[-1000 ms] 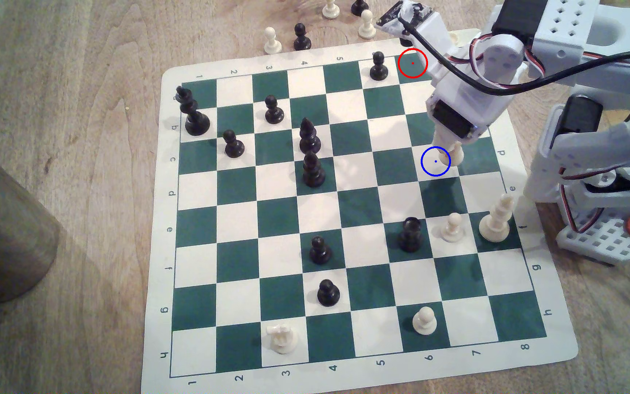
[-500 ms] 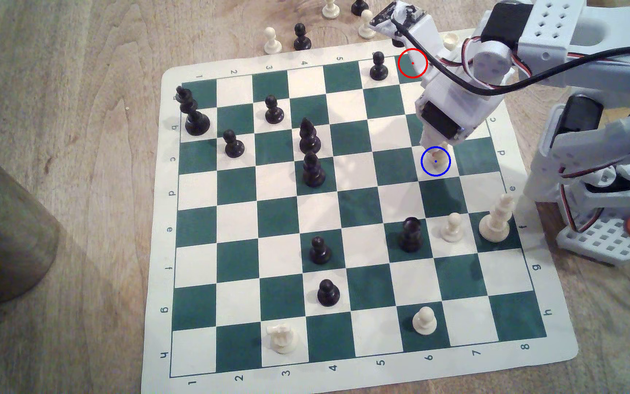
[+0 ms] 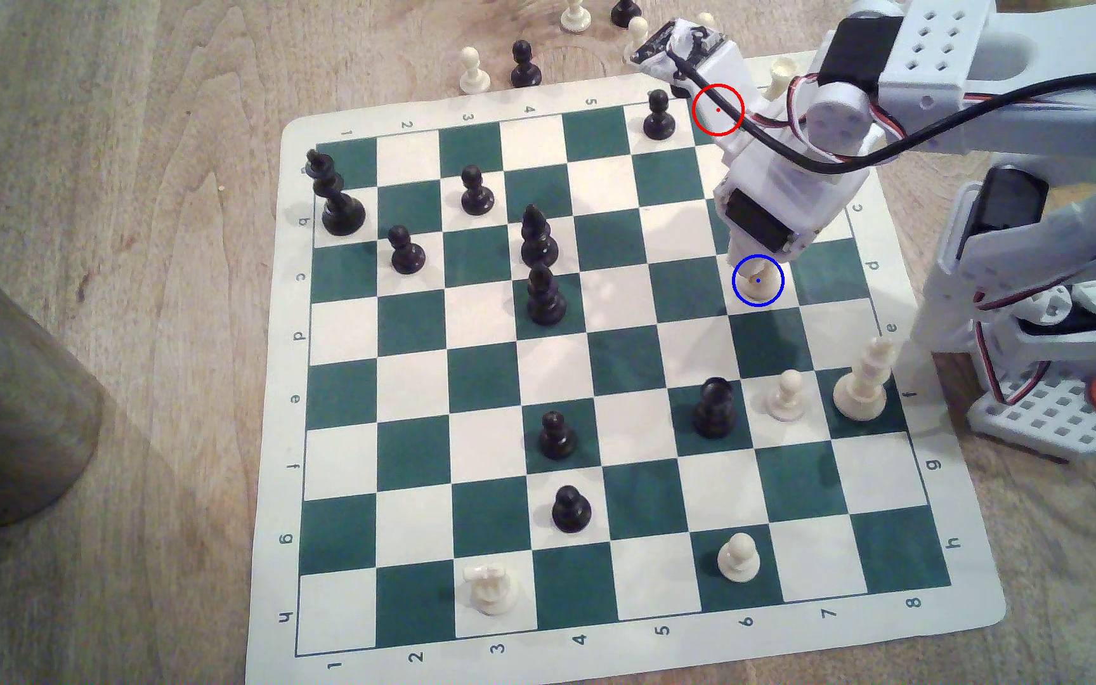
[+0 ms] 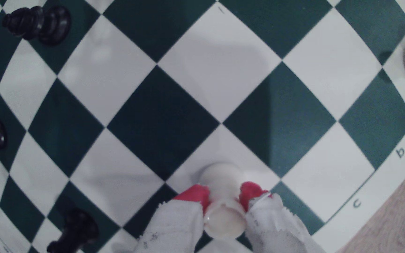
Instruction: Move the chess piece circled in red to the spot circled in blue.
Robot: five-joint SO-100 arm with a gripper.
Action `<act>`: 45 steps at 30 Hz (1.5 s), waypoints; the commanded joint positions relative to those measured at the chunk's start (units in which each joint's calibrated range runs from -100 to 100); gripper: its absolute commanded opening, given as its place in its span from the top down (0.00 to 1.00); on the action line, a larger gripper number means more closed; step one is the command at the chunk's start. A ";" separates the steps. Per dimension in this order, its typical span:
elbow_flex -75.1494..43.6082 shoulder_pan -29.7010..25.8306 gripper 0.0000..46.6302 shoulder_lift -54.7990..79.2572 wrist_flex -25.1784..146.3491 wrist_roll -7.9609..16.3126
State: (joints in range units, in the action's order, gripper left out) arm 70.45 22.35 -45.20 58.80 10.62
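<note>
My gripper [image 3: 756,267] is shut on a short cream rook [image 3: 767,287]. The rook's round base sits inside the blue ring marking the spot circled in blue [image 3: 758,280], a cream square near the board's right side in the exterior view. In the wrist view the red-tipped fingers [image 4: 194,194] clamp the rook [image 4: 224,220] just under its flared top, gripper [image 4: 223,194] pointing down. Its base is at or just above the white square; I cannot tell if it touches. The red ring [image 3: 718,110] lies on a green square with no piece, crossed by the arm's black cable.
A black pawn [image 3: 659,115] stands beside the red ring. A black rook [image 3: 713,408], cream pawn [image 3: 787,395] and cream king [image 3: 865,382] stand nearer the camera than the blue ring. Two black bishops [image 3: 540,267] are mid-board. Captured pieces [image 3: 524,64] sit beyond the board. The arm base [image 3: 1059,369] is on the exterior view's right.
The gripper has carried the rook toward the exterior view's left and lower, from just right of the blue ring to inside it.
</note>
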 commanded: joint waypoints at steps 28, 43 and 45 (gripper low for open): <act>0.81 -0.25 0.70 -2.08 4.01 -1.81; -6.17 -3.38 0.71 -14.47 22.44 -1.90; -8.34 -3.53 0.72 -14.64 24.57 -1.95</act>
State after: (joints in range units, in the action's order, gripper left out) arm 70.18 19.40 -58.36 78.33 9.06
